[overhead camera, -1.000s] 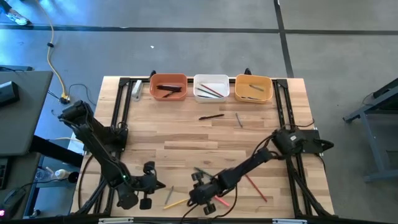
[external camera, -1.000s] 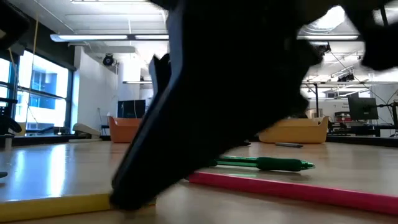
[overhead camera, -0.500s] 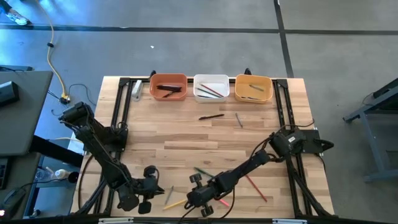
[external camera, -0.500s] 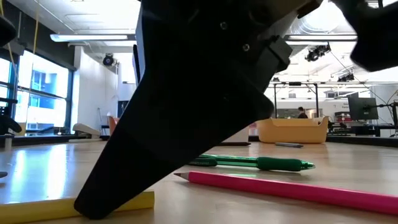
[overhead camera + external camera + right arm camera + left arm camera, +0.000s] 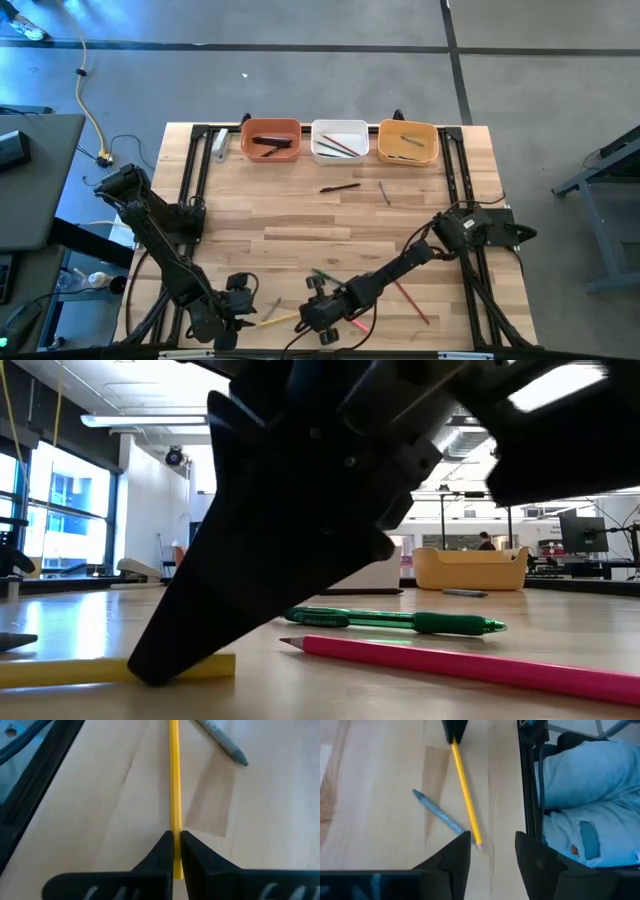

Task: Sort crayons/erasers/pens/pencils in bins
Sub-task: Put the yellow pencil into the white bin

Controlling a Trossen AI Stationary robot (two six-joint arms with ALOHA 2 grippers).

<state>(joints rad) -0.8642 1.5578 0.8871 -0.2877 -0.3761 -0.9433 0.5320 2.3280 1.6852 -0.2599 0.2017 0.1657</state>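
A yellow pencil [image 5: 283, 322] lies flat on the table near its front edge. My right gripper [image 5: 312, 318] is shut on its blunt end. My left gripper [image 5: 492, 845] stands open at the other end. The pencil's sharpened tip [image 5: 479, 846] lies below those open fingers, and I see no touch. A grey crayon [image 5: 437, 811] lies beside the pencil. Three bins stand along the far edge, all with sticks inside: terracotta [image 5: 248, 146], white [image 5: 340, 154] and yellow-orange [image 5: 432, 148]. My right gripper pinches the yellow pencil near its blunt end [image 5: 174, 827] between its two fingers. The fingers slant down from the table's right side and run along the pencil. A short stub [image 5: 222, 663] sticks out past them. The pencil lies flat on the table.
A green pen [image 5: 400, 622] and a pink pencil [image 5: 450, 665] lie just behind my right gripper. A red pencil [image 5: 410, 300] lies to its right. A black pen [image 5: 340, 187] and a grey stick [image 5: 384, 192] lie in front of the bins.
My right gripper has tipped and shifted a little on the yellow pencil, and the pencil's blunt end now shows past its finger in the low view. My left arm has edged a little toward the pencil. The pencil has stayed flat on the table.
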